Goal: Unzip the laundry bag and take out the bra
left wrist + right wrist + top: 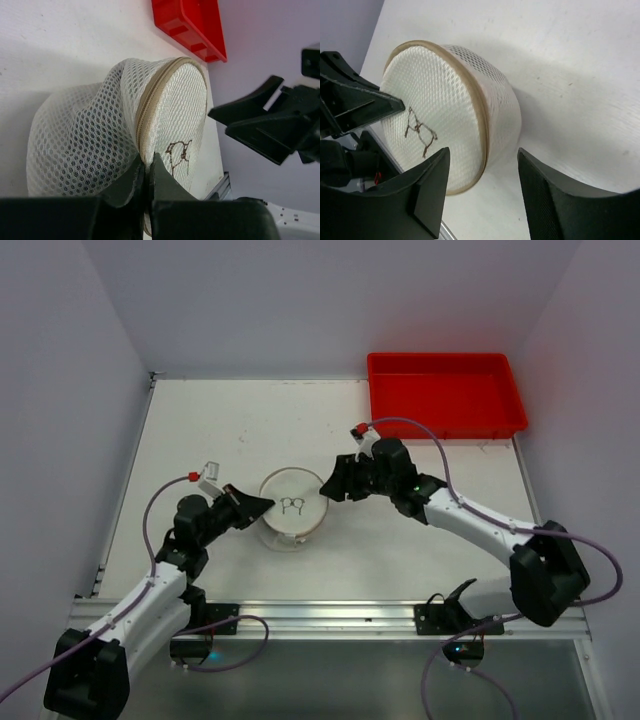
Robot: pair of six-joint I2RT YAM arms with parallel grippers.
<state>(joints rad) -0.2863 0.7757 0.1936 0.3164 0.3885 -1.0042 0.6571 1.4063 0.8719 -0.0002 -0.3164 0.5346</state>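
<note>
The laundry bag [291, 510] is a small white mesh drum with a beige zipper rim and a black line drawing on its top face. It sits mid-table between my arms. My left gripper [262, 504] is shut on the bag's zipper rim [145, 150] at its left edge. My right gripper [327, 490] is open at the bag's right edge, its fingers [432, 172] straddling the rim of the bag [445, 110] without closing. The bra is hidden; nothing shows through the mesh.
A red rectangular plastic tray [445, 392] stands at the back right of the white table [200, 430]; it also shows in the left wrist view [192, 25]. Grey walls close in the left, back and right sides. A metal rail [330, 615] runs along the near edge.
</note>
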